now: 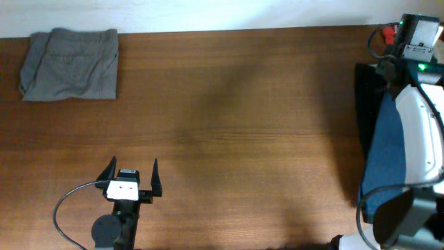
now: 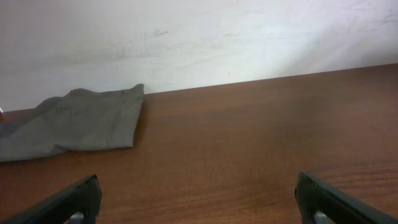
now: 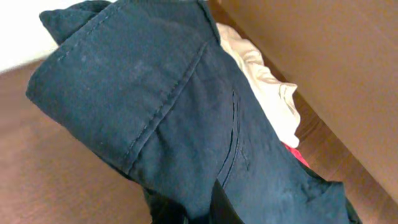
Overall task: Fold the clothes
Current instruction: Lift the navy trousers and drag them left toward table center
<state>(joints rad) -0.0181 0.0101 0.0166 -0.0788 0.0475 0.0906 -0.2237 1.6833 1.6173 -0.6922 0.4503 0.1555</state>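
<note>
Found a grey folded garment [image 1: 69,64] at the far left corner of the wooden table [image 1: 243,125], lying flat close to the back edge and the pale wall [image 2: 186,37]. Noted the left gripper [image 1: 133,167] nearer the front edge, a little right of that garment and well apart from it, pointing towards the back. Recorded its two fingers [image 2: 68,202] spread wide with bare wood between them, gripping nothing. Traced a thin cable [image 1: 66,201] curving off its left side.

Located the clothes [image 1: 388,149] at the right edge of the table: dark navy, bunched in a long strip running front to back, partly covered by the white body of the right arm [image 1: 424,132]. Spotted a black garment [image 1: 365,87] just beside the strip's far end.

Through the right wrist camera, met the navy cloth filling most of the view, stitched seams plain on it. Glimpsed a white cloth [image 3: 261,81] and a red item [image 3: 295,152] behind it, next to a brown board [image 3: 323,62]. Made out only a dark sliver of the right gripper [image 3: 208,208] at the bottom edge, against the navy cloth; could not tell whether closed on it or apart.
</note>
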